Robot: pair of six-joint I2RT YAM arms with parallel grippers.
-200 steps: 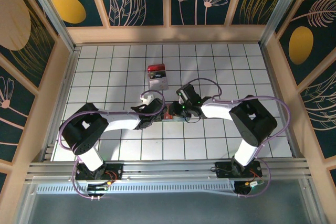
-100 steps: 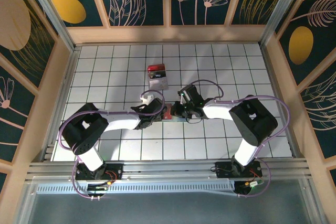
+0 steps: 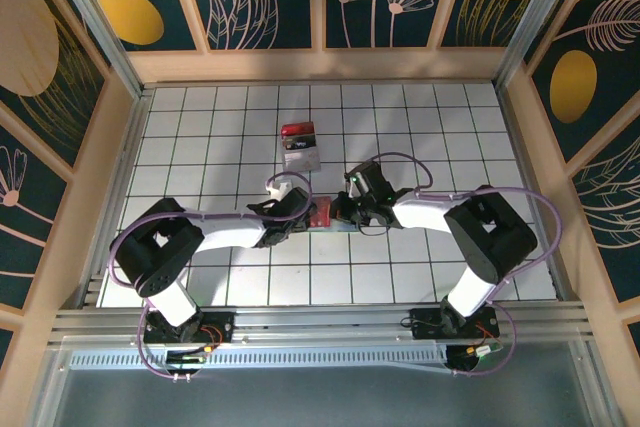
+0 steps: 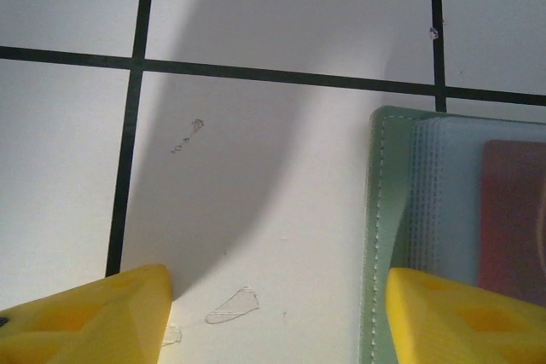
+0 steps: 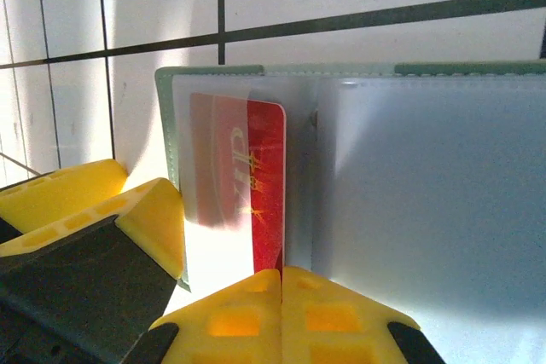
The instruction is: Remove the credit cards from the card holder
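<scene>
Right fingers (image 5: 230, 317) have just pressed together and now pinch the red card (image 5: 266, 193) by its near end. Left fingers (image 4: 94, 317) are spread, one pinning the card holder (image 5: 426, 176), which lies open mid worktop (image 3: 200, 147). Card looks ready to slide out.

Left wrist view: card holder (image 4: 426, 193) cut off at 3 o'clock. Right wrist view: red card (image 5: 260, 185) lower end hidden behind right pincer (image 5: 281, 296); print blurred.
</scene>
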